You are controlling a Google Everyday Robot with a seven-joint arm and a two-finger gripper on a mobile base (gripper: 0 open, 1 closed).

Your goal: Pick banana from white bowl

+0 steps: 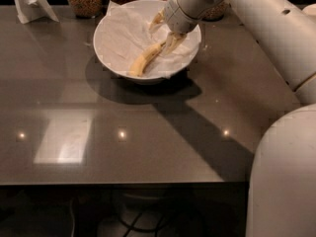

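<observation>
Gripper [166, 31] down inside the white bowl [104, 28] at the desk's [148, 147] far edge, fingers spread by the banana's [145, 59] upper end. The risk: closing there snags the crumpled paper [123, 33], or the banana's tip slips free.

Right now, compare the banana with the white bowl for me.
The banana is slim, curved and pale yellow; the white bowl is round and wide. The banana lies slantwise on the paper lining; the bowl stands upright on the table. The banana is shorter than the bowl is wide. Both sit beneath the gripper, which hangs over the banana's upper end.
</observation>
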